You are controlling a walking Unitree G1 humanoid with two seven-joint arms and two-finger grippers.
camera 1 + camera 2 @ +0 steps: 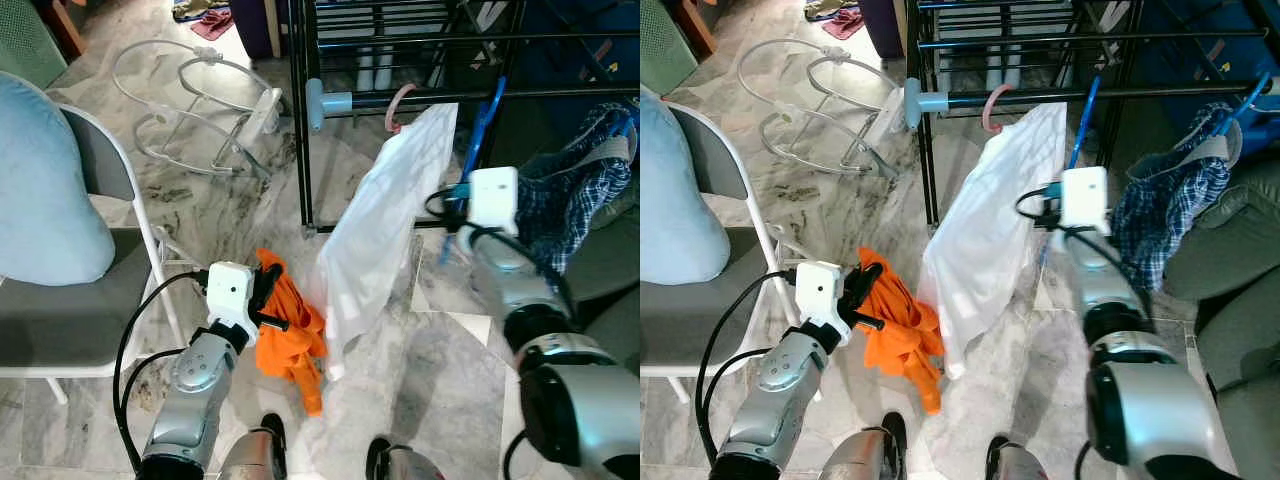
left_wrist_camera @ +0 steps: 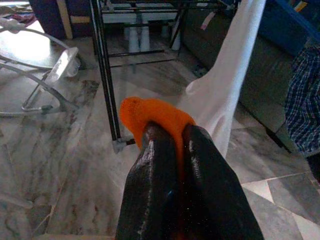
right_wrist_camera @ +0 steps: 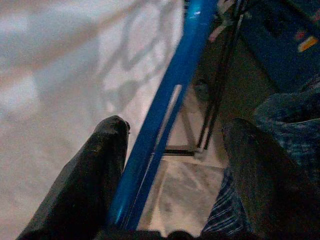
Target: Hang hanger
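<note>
Blue hanger (image 3: 165, 110): hooked on rack rail (image 1: 480, 95) at 1 o'clock, between the spread fingers of the right gripper (image 3: 172, 150), white shirt (image 1: 385, 215) beside. Left gripper (image 2: 175, 150), 7 o'clock: clamped on orange cloth (image 1: 290, 335). Chair (image 1: 100, 300), 9 o'clock.

Shirt (image 1: 375, 230) hangs on rack (image 1: 420, 95), chair (image 1: 90, 300) well left.

The left silver arm is low and bent, its left end effector (image 2: 172, 145) pinched tight with both black fingers together. The right silver arm reaches forward and higher, its right end effector (image 3: 172, 150) spread wide apart.
</note>
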